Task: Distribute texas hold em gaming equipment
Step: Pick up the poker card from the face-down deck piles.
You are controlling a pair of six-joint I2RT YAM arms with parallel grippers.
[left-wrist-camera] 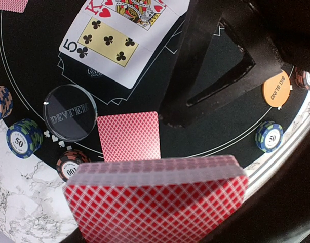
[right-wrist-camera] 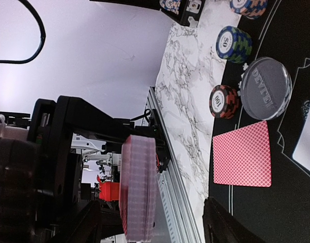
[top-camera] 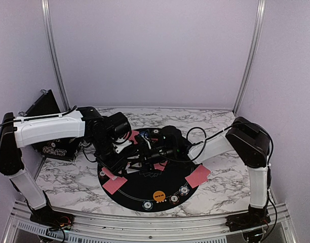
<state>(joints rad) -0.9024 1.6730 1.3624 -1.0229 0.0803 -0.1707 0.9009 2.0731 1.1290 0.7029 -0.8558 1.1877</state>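
Note:
My left gripper (top-camera: 116,155) is shut on a thick deck of red-backed cards (left-wrist-camera: 156,196), held above the near left part of the black mat (top-camera: 145,187). The right wrist view shows that deck (right-wrist-camera: 139,187) edge-on, with my right gripper (top-camera: 148,154) open and its dark fingers (right-wrist-camera: 227,228) spread wide on either side of it, not touching. One face-down card (left-wrist-camera: 128,135) lies on the mat below the deck. Beside it are a clear dealer button (left-wrist-camera: 70,112), a 5 of clubs (left-wrist-camera: 107,43) face up, striped chips (left-wrist-camera: 24,137) and an orange big-blind disc (left-wrist-camera: 276,88).
More pink card backs lie at the mat's left (top-camera: 114,183), right (top-camera: 198,175) and far edge (top-camera: 132,136). An orange disc (top-camera: 158,195) and chips (top-camera: 184,190) sit at the mat's near rim. A black box (top-camera: 56,147) stands at the left, and a metal rail (top-camera: 145,223) runs along the front.

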